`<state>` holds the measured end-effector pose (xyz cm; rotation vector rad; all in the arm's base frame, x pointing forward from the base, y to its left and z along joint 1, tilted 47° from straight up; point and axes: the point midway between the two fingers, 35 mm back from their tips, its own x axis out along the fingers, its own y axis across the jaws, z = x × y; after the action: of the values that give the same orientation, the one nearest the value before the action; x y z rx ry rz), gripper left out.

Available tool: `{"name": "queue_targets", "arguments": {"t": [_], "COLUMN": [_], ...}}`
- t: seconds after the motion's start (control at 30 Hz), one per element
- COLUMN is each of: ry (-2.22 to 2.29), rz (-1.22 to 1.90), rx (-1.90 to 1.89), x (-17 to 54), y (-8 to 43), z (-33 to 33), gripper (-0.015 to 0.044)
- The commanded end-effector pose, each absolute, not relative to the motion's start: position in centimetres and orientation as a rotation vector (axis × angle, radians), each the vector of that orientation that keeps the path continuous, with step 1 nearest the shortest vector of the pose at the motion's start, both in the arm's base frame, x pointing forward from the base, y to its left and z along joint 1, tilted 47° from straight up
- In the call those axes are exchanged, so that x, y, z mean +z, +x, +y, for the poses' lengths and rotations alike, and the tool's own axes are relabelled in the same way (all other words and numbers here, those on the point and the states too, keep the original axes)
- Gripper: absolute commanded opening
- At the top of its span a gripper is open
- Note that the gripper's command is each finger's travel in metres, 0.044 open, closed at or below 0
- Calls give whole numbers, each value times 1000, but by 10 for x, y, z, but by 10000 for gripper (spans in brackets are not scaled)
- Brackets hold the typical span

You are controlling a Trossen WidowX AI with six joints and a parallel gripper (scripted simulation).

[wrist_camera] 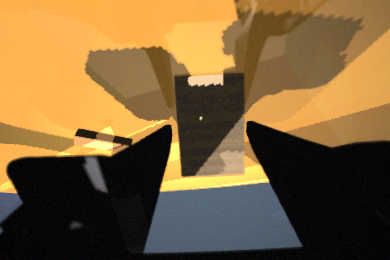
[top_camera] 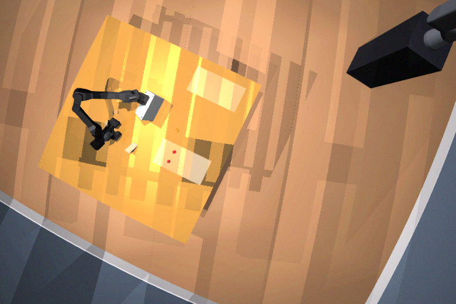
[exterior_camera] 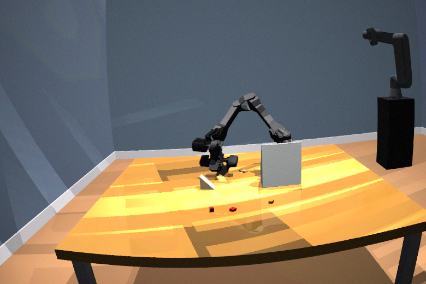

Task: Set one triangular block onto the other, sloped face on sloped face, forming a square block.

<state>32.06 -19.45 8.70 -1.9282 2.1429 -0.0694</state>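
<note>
Close black parallel-jaw gripper (top_camera: pixel 117 129) (exterior_camera: pixel 222 173) (wrist_camera: pixel 208 128), now part-spread, evenly from wrist-view nine and three o'clock, centring cream triangular block (exterior_camera: pixel 220 178) (wrist_camera: pixel 210 118)
</note>
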Motion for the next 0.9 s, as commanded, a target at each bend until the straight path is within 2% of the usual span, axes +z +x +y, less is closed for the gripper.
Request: {"name": "queue_targets", "arguments": {"t": [0.0, 0.03, 0.23, 0.37, 0.87], "ry": [-1928, -1928, -1928, -1928, -1952], "rz": [2143, 2143, 2143, 2142, 2119], "rx": [-70, -70, -70, -68, 4], "x": [87, 87, 87, 87, 109], "y": [321, 321, 321, 321, 322], "z": [-194, -194, -194, -194, -156], "gripper": [177, 151, 111, 6, 0]}}
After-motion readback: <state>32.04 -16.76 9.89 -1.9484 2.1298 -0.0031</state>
